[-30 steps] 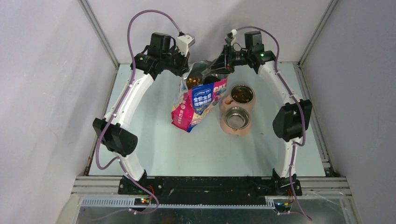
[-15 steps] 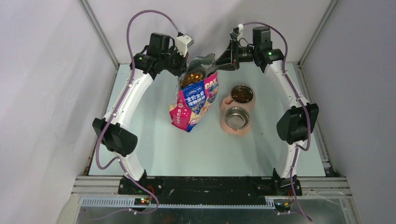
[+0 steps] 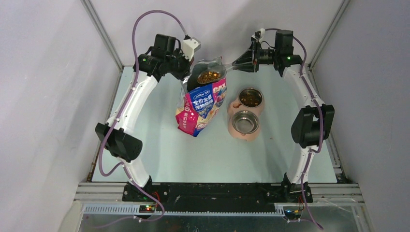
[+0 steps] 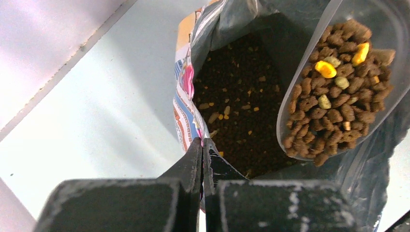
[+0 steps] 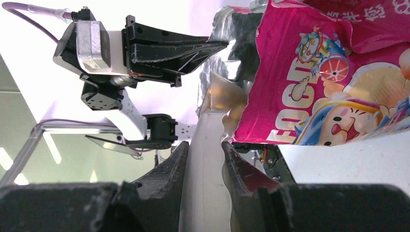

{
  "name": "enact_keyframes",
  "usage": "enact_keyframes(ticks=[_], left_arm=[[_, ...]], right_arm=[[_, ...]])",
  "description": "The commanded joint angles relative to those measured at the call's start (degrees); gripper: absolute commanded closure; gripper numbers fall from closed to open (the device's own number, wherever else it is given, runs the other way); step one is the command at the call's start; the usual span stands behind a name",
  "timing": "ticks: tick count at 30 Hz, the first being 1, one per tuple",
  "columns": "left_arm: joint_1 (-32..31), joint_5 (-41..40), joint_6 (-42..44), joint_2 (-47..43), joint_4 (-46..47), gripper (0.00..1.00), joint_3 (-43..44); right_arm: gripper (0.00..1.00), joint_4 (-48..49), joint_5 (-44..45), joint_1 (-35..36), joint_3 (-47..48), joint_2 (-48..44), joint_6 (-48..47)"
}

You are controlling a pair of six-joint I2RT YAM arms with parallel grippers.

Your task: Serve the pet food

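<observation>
The pet food shows as brown kibble heaped in a clear plastic scoop, held level in the open mouth of the pink and blue bag. More kibble lies inside the bag, under the full scoop. My left gripper is shut on the bag's rim and holds the mouth open. My right gripper is shut on the scoop's pale handle. The far steel bowl holds some kibble; the near steel bowl looks empty.
Both bowls sit in a pink double feeder right of the bag. Grey walls and metal frame rails enclose the pale table. My left gripper also shows in the right wrist view, left of the bag.
My right gripper has drawn back to the right and lifted the scoop a little in the bag's mouth, now full of kibble. My left gripper still holds the bag's rim.
</observation>
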Motion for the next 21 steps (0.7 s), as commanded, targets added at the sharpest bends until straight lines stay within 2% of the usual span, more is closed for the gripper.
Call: enact_keyframes(ticks=[1,4,11,21], left_arm=[[-0.15,-2.54,5.29,-0.47,-6.01,1.0,1.52],[-0.15,-3.7,6.86,-0.22,-6.92,1.0,1.62],[1.33,-3.62,6.19,0.27,-5.99,1.0,1.94],[3.52,-2.66,5.1,0.83,-4.48,1.0,1.82]], right_arm=[[1.0,10.2,-5.88,-1.24,-1.95,-0.73,8.24],[1.0,12.82,-6.34,-2.45,-2.46,-0.2,10.16],[1.0,11.05,-6.53,-6.25,-3.5,-1.77,8.93],[1.0,12.17,-6.96,-10.99,-10.25,-6.53,9.06]])
